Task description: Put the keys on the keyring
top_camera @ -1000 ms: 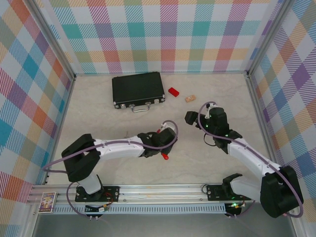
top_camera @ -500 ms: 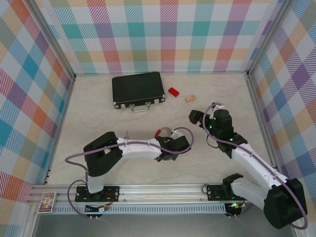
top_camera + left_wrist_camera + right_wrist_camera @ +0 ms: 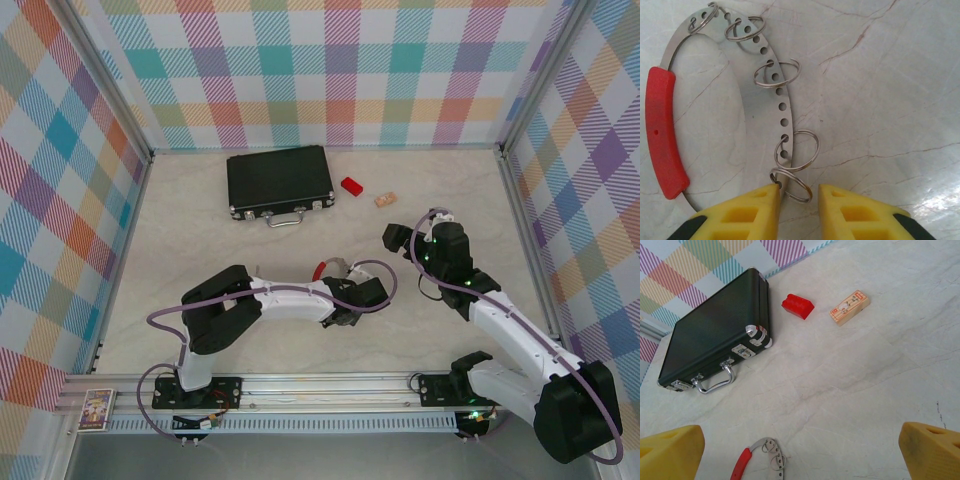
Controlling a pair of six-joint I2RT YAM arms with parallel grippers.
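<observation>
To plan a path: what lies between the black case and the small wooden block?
A red block lies there, apart from both, in the right wrist view.

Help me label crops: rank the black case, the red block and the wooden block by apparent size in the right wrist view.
1. black case, by far the largest.
2. wooden block and red block: nearly alike, the wooden one perhaps slightly longer; I would not rank them.

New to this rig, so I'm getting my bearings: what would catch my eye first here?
The keyring, a silver hoop with a red arc, lies on the table at the left gripper, whose yellow fingers flank one of its small loops. Near the back wall sit a black case and a red block.
</observation>
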